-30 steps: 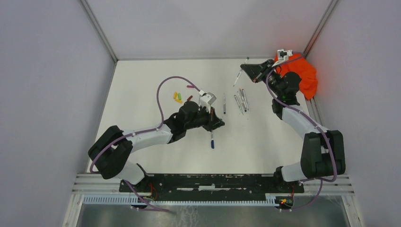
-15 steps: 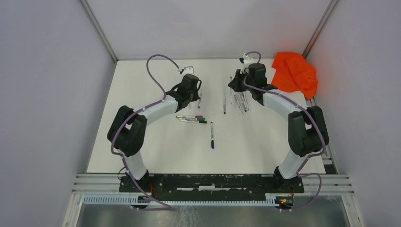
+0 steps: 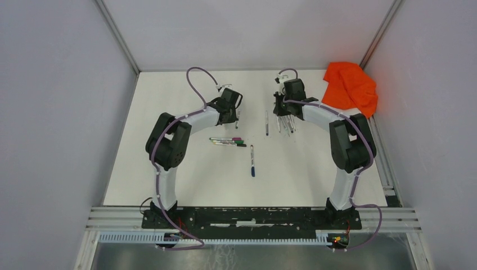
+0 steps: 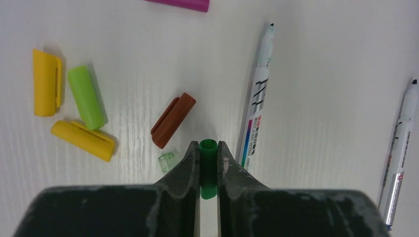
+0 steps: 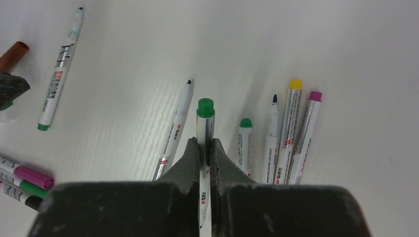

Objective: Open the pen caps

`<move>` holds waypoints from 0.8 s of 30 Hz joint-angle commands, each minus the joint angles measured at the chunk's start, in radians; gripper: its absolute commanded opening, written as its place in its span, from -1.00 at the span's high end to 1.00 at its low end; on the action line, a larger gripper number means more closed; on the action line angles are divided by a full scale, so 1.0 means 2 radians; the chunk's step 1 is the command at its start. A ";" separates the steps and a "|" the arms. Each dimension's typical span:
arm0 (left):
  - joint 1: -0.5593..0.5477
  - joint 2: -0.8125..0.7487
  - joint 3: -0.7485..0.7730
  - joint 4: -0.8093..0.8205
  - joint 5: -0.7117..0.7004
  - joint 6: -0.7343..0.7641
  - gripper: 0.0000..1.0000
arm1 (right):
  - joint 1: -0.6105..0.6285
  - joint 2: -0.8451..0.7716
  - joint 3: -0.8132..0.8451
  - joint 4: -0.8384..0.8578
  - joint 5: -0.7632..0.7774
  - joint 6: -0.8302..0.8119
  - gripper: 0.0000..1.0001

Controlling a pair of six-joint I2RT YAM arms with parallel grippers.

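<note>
Both tools are closed. The left tool (image 4: 208, 149) pinches a dark green cap (image 4: 208, 173), its open end poking past the fingertips, low over the worktop (image 4: 321, 49). The right tool (image 5: 205, 144) clamps a green-ended pen (image 5: 205, 121) mid-barrel.

Against half a second ago: both tools sit at nearly the same far spots, and both elbows have swung inward. A second ago the left tool was mid-worktop and the right one was by the orange cloth (image 3: 350, 87). The blue-capped pen (image 3: 252, 160) is unmoved throughout.

Counts, left wrist view:
- Loose caps left of the tool: two yellow caps (image 4: 47, 81), one light green cap (image 4: 86, 96), one brown-red cap (image 4: 173, 120), and one magenta cap (image 4: 183, 4) cut by the top edge.
- One small clear piece (image 4: 167, 160) just beside the left finger.
- Two uncapped pens (image 4: 257, 98) on the right.

Counts, right wrist view:
- Five loose pens (image 5: 291, 128) flank the held one: two black-tipped, one green-topped, one yellow-ended, one magenta-ended.
- A sixth pen (image 5: 62, 64) lies well apart at left.
- Three capped pens (image 5: 29, 177) are at the lower left.
</note>
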 commanded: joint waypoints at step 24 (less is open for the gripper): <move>-0.008 0.105 0.105 0.010 0.111 0.027 0.66 | 0.006 0.065 0.016 -0.028 0.057 -0.023 0.74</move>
